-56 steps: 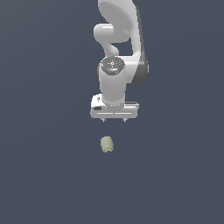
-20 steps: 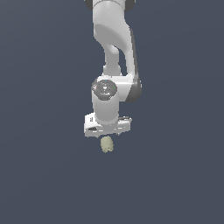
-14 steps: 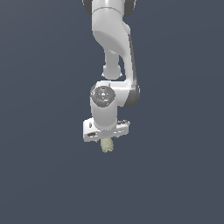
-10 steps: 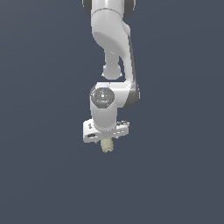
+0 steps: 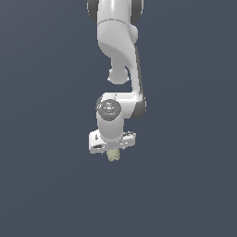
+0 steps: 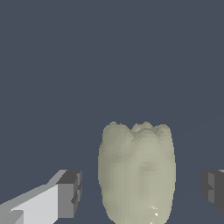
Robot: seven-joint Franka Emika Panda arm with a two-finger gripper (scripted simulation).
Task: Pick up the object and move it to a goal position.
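The object (image 5: 113, 156) is a small pale yellowish-beige lumpy blob on the dark grey floor. In the exterior view only its lower part shows under the white gripper (image 5: 112, 150), which has come down right over it. In the wrist view the object (image 6: 136, 173) stands between the two fingers (image 6: 70, 194), with a clear gap on each side. The gripper (image 6: 142, 190) is open and touches nothing that I can see.
The white arm (image 5: 118, 55) rises straight up behind the gripper in the exterior view. A flat, plain dark grey floor (image 5: 185, 185) lies all around.
The arm has lowered the gripper onto the object. The object, fully visible below the gripper earlier, is now partly covered by it. The object has not moved.
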